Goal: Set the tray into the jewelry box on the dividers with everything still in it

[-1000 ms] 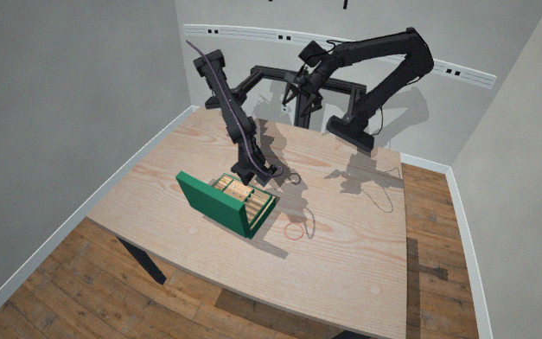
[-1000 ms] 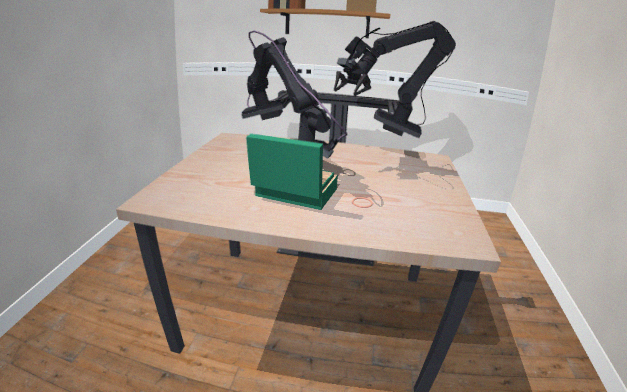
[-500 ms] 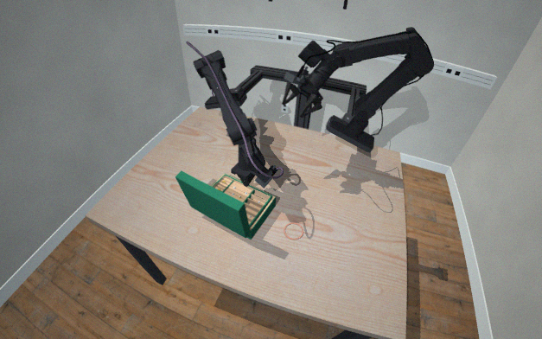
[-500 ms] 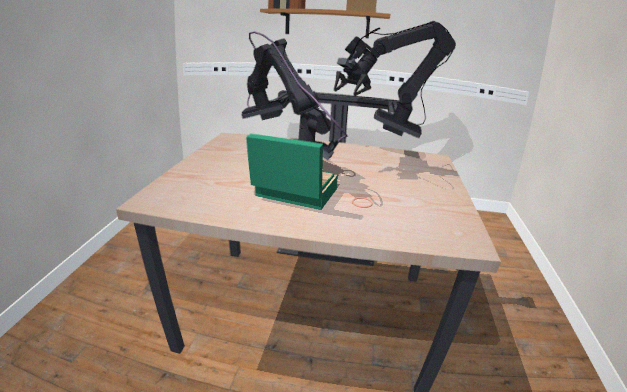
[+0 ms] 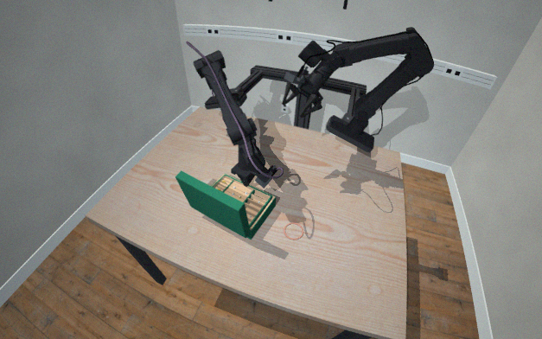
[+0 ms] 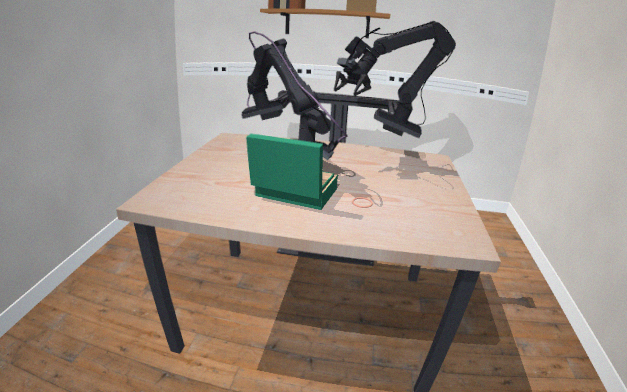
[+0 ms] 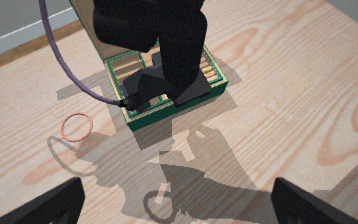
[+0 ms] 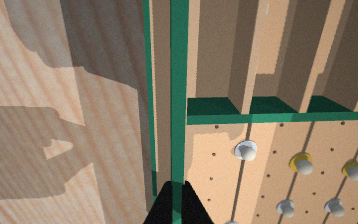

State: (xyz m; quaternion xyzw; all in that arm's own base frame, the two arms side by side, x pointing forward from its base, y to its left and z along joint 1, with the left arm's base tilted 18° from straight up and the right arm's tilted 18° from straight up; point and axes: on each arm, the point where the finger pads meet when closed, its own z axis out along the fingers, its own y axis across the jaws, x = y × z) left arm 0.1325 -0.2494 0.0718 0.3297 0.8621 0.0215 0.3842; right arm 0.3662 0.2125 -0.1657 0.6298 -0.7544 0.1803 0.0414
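Tray point(image 5: 252, 195) point(image 7: 142, 59) point(image 8: 280, 118) pinched by the right claw point(image 5: 264, 179) point(image 6: 329, 152) point(image 7: 179, 96) point(image 8: 176, 191) — at the jewelry box point(image 5: 264, 217) point(image 6: 331, 192) point(image 7: 179, 110) point(image 8: 149, 50); lid point(image 5: 212, 204) point(image 6: 285, 167) point(image 7: 92, 32) raised.

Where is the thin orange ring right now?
In the top view, the orange ring lies flat on the table, just right of the green box.

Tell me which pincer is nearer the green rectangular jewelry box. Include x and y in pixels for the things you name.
Right. The right pincer point(image 5: 267, 183) point(image 6: 328, 154) point(image 7: 179, 96) point(image 8: 176, 191) is at the box point(image 5: 213, 207) point(image 6: 285, 167) point(image 7: 155, 119) point(image 8: 150, 100), shut on the green-rimmed wooden tray point(image 5: 252, 195) point(image 7: 114, 75) point(image 8: 179, 75). The left pincer point(image 5: 293, 110) point(image 6: 347, 92) point(image 7: 177, 186) hangs open, farther off, high near the wall.
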